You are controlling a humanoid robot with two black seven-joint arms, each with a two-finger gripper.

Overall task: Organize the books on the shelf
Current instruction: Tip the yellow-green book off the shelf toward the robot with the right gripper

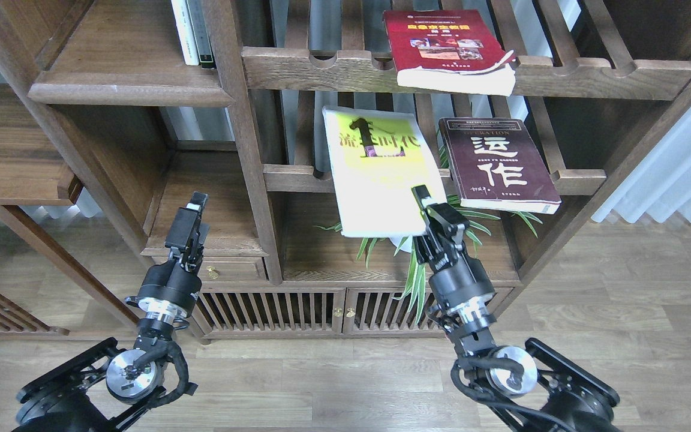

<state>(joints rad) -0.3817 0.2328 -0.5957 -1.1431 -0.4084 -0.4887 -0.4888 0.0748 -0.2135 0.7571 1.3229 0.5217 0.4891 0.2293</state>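
Observation:
My right gripper (426, 207) is shut on the lower right corner of the yellow-green book (378, 171) and holds it tilted, pulled partly out over the front rail of the lower slatted rack. The dark maroon book (495, 163) lies on the same rack to its right. The red book (448, 51) lies on the upper slatted rack and overhangs its front rail. The solid dark brown shelf (123, 90) is at the upper left. My left gripper (192, 210) is low at the left, empty, in front of the left cabinet; its fingers are seen end-on.
Slim white and dark-spined volumes (192, 33) stand at the right end of the solid shelf. A green spider plant (417, 240) sits under the lower rack, behind my right arm. A thick upright post (243, 138) separates the left shelves from the racks. Slatted cabinet doors (321, 309) are below.

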